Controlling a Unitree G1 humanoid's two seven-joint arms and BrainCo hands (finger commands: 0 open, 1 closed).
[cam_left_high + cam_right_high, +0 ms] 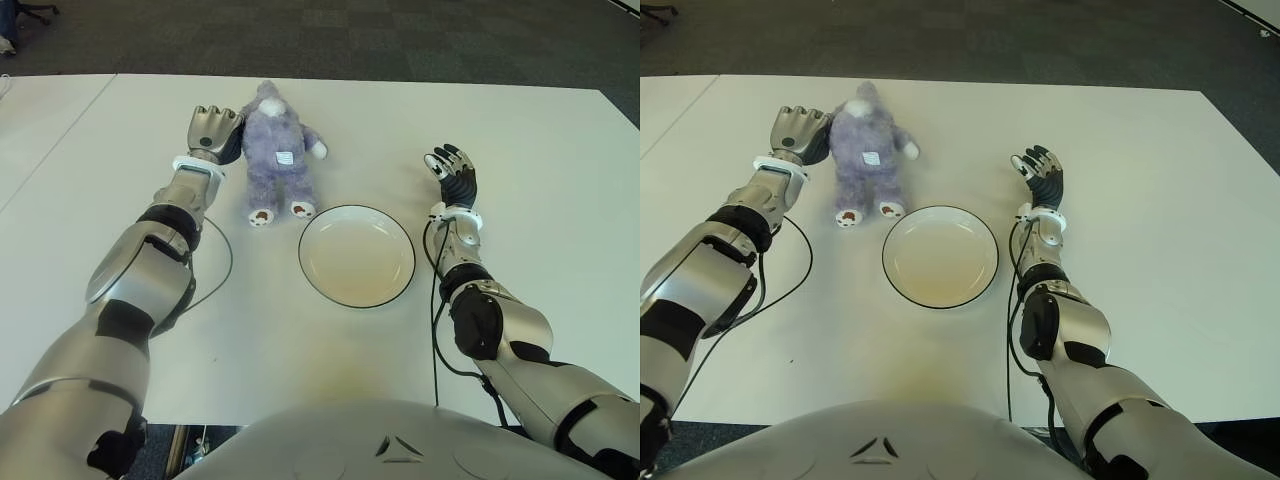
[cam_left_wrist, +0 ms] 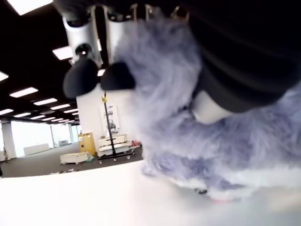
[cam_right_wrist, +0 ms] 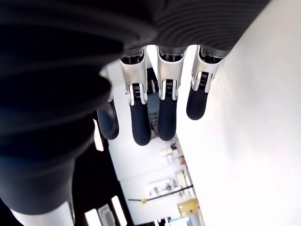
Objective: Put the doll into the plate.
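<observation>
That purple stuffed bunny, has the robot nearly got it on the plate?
Not yet. The left hand is against the purple plush bunny, fingers closing on its side. The bunny lies on the table beside the empty plate. Lifting and placing remain. The right hand is open, right of the plate.

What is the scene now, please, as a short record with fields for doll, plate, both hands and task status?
doll: purple plush doll lying on the white table, beyond the plate
plate: white plate with dark rim, nothing in it
left hand: left hand against the doll's side, fingers in its fur
right hand: right hand on the plate's right, fingers extended, holding nothing
status: doll not yet in plate
</observation>
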